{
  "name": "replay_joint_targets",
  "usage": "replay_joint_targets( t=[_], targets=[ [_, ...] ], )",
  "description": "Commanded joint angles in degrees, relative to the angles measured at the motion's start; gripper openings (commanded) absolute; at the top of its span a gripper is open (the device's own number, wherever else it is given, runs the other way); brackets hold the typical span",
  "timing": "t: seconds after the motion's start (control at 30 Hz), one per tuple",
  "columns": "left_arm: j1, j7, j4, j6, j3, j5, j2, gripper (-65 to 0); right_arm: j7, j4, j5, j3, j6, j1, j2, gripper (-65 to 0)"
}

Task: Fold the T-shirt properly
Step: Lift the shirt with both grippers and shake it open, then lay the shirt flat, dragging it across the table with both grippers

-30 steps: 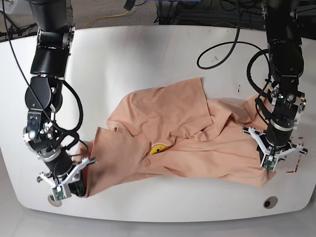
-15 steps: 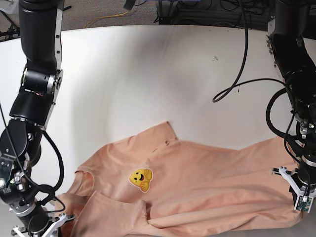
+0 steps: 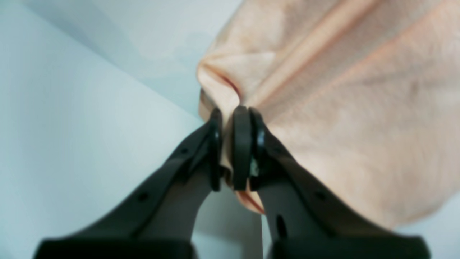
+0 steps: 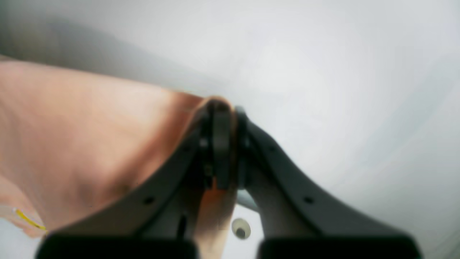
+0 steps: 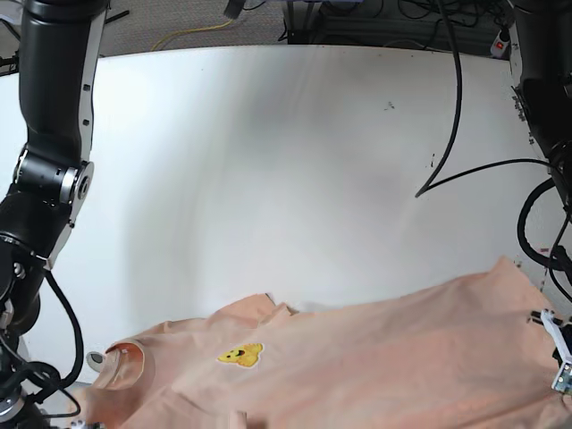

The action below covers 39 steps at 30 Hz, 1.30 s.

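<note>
Both grippers are clamped on the T-shirt [image 5: 375,357] rn. Left gripper [image 3: 231,151] has its jaws pinched tight on a bunched fold of the peach fabric, w/ cloth poking out above and below the fingertips [image 3: 241,147]. Right gripper [image 4: 221,147] is the same deal, closed on an edge of the shirt, fabric stretching off to the left in the right wrist view. In the base view the shirt is held up in the air above the front of the white table [image 5: 268,179], spread wide btwn the two arms, a small yellow smiley patch [image 5: 239,355] facing up, a sleeve curling near the left edge. Wrist views are pretty blurry tbh.
</note>
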Motion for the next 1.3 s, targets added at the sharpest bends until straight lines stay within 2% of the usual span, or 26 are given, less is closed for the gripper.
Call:
replay_joint_targets(
  t=[0.0, 0.17, 0.23, 0.3, 0.47, 0.6, 0.73, 0.9, 1.07, 1.27],
  targets=[
    [2.1, -0.3, 1.2, -1.4, -0.7, 0.8, -0.8, -64.4, 0.9, 3.6, -0.1, 2.5, -0.2, -1.8, 0.6, -65.0],
    [9.4, -0.3, 3.7, -2.1, -2.1, 0.6, -0.6, -64.4, 0.8, 9.6, -0.1, 5.4, -0.2, -13.0, 0.0, -65.0],
    [12.5, -0.3, 4.0, -3.7, -2.7, 0.5, -0.5, -64.4, 0.7, 12.4, -0.1, 6.5, -0.2, -18.4, -0.1, -65.0],
    [15.5, -0.3, 4.1, -5.8, -3.2, 0.5, -0.5, -64.4, 0.7, 15.0, -0.1, 8.1, -0.2, -24.1, -1.6, -65.0],
    [23.4, -0.4, 4.5, -5.8, -5.6, 0.4, -0.3, -64.6, 0.6, 19.3, -0.1, 11.9, -0.2, -34.3, -3.6, -65.0],
    [29.4, -0.5, 4.4, -5.8, -8.0, 0.6, 2.4, -64.6, 0.6, 21.4, -0.1, 13.9, -0.1, -42.2, -5.4, -65.0],
    [35.7, -0.5, 4.1, -5.8, -11.3, 0.7, 4.3, -64.6, -1.3, 22.2, -0.1, 14.9, 2.2, -48.2, -7.7, -65.0],
    [45.1, -0.6, 4.4, -5.8, -13.1, 0.4, 6.1, -64.6, -6.1, 23.5, -0.1, 20.0, 4.3, -53.7, -12.0, -65.0],
    [51.0, -0.6, 4.5, -5.8, -16.6, 0.4, 10.0, -64.6, -7.5, 24.6, -0.1, 23.7, 7.6, -58.6, -14.3, -65.0],
    [56.4, -1.9, 4.4, -5.8, -18.8, 0.4, 10.6, -64.6, -8.4, 25.7, -0.1, 26.1, 9.9, -64.1, -17.1, -65.0]
  ],
)
